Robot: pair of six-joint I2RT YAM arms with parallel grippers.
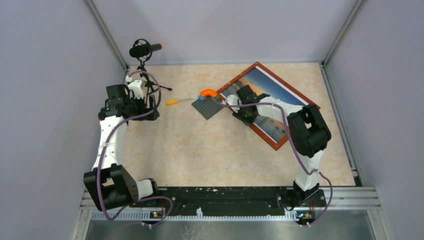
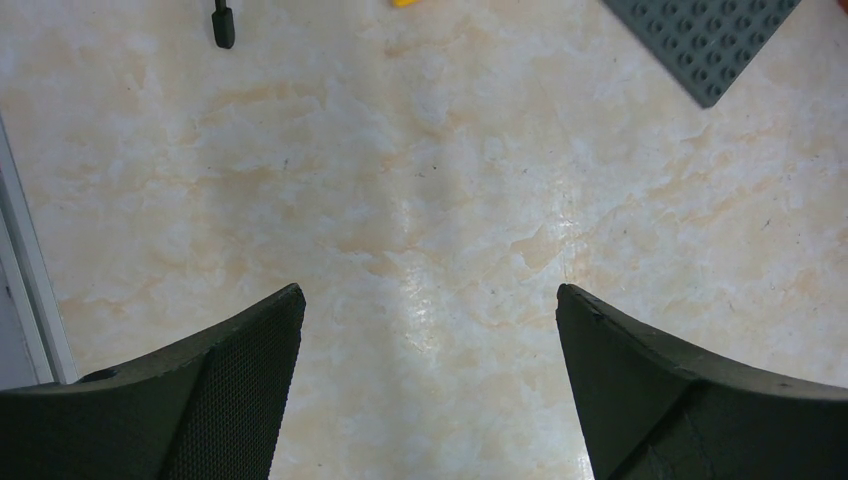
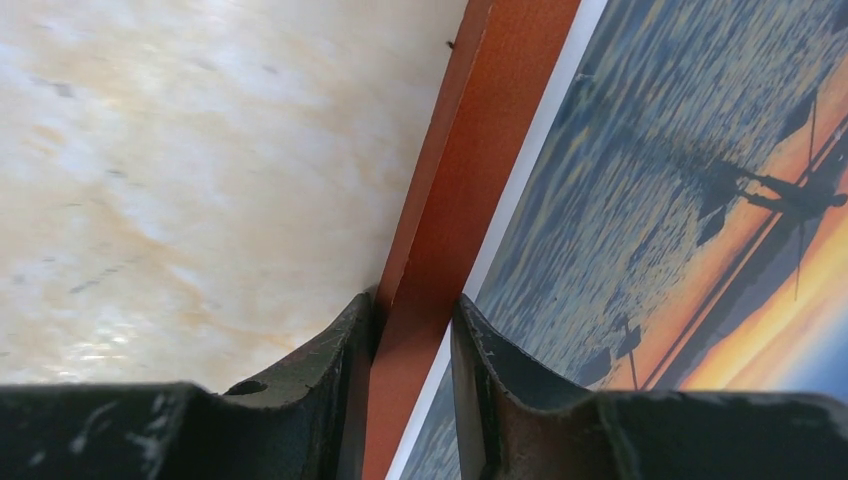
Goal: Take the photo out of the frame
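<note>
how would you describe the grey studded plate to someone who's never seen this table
Find the big red-brown picture frame on the far right of the table. Off its left corner lies the grey plate, next to an orange ring. It alone is square, grey and covered in studs.

No legible text or markings anywhere.

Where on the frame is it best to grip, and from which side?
Grip the frame by its thin border, on its nearer long edge, from above: it lies flat, so only that narrow rail fits between fingers, as the right gripper shows.
</note>
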